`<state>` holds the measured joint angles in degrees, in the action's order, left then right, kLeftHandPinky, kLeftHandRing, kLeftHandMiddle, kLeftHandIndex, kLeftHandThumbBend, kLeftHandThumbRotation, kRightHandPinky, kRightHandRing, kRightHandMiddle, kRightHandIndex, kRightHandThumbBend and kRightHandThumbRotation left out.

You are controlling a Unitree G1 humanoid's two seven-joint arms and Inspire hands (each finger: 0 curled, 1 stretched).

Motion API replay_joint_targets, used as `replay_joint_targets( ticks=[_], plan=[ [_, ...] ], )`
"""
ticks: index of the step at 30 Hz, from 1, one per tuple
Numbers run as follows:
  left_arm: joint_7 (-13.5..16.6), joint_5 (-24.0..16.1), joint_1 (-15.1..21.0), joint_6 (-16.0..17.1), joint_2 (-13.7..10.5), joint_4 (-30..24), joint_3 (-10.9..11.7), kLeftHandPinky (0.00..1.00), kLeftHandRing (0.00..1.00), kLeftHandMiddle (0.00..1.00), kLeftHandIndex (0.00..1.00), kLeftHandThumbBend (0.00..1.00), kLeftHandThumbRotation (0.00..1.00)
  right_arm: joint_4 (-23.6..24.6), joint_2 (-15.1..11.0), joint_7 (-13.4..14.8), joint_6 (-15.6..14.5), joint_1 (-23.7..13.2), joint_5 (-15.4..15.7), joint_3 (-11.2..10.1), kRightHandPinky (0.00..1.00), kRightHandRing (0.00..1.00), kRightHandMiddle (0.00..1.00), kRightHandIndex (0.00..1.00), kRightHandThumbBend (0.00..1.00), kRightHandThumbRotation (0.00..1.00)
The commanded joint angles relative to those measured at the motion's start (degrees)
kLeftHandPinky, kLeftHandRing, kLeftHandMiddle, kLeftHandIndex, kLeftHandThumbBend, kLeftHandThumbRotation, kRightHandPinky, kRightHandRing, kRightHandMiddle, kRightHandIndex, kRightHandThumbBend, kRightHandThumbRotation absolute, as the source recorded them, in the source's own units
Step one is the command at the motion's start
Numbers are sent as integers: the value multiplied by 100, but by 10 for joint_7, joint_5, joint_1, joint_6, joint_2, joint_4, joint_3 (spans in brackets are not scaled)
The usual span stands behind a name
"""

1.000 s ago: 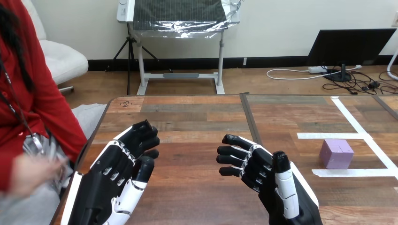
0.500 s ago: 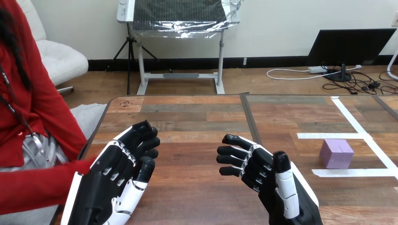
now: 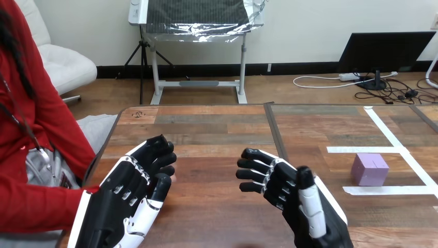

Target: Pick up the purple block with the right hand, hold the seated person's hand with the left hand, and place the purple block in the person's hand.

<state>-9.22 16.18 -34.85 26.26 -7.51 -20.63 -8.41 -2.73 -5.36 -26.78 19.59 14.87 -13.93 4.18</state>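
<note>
Purple block (image 3: 370, 169) lies well right of fingers (image 3: 252, 174).

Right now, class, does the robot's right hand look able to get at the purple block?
Probably yes. The right hand is open and holds nothing, the purple block sits to its right, and only bare table with flat tape lies between them.

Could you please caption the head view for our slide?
Left hand and right hand open over the table; purple block lies untouched.

Block (image 3: 370, 169) on table (image 3: 217, 124), R side
</note>
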Motion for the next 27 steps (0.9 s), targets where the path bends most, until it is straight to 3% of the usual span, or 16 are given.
replay_joint_targets(
  ticks=[1, 9, 18, 27],
  plan=[
    [-2, 6, 34, -3, 15, -32, 3, 78, 80, 79, 75, 48, 42, -52, -17, 1, 29, -113, 19, -21, 75, 80, 81, 81, 82, 99],
    [-9, 12, 39, -2, 13, -26, 2, 78, 80, 80, 75, 48, 42, -170, -54, 48, 82, -224, 95, -42, 72, 78, 80, 80, 87, 99],
    [-10, 7, 45, 7, 15, -16, 3, 77, 80, 79, 74, 47, 40, -299, -90, 75, 101, -338, 108, -61, 73, 79, 79, 81, 86, 100],
    [-7, 6, 43, 7, 17, -20, 4, 75, 80, 79, 74, 46, 41, -402, -130, 113, 111, -435, 138, -60, 77, 80, 81, 83, 75, 100]
  ],
)
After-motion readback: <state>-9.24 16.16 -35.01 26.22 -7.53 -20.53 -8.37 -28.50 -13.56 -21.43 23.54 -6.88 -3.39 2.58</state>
